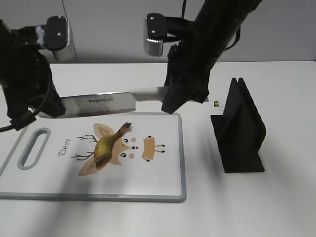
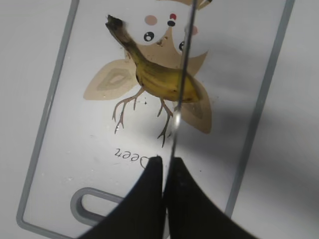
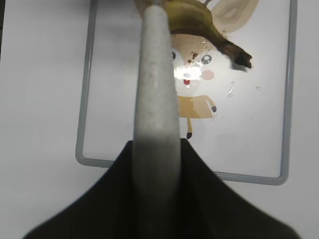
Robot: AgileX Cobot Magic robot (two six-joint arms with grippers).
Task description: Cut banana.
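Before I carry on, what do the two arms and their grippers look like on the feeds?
Both arms are matte black. The left arm and right arm each carry a silver-grey camera housing near the wrist, and a black cable loops beside the left one. The gripper fingers are plain black, broad and tapering toward the tips, with no markings visible.

Right gripper (image 3: 155,164) closed on pale knife handle (image 3: 155,89), banana (image 3: 199,22) beyond on deer-print board (image 3: 249,119), white table (image 3: 40,99)

Both arms reached in from the far side. The right gripper (image 3: 155,149) was clamped on a pale handle — the left gripper (image 2: 167,167) seemingly pinched thin metal, fingers nearly touching.
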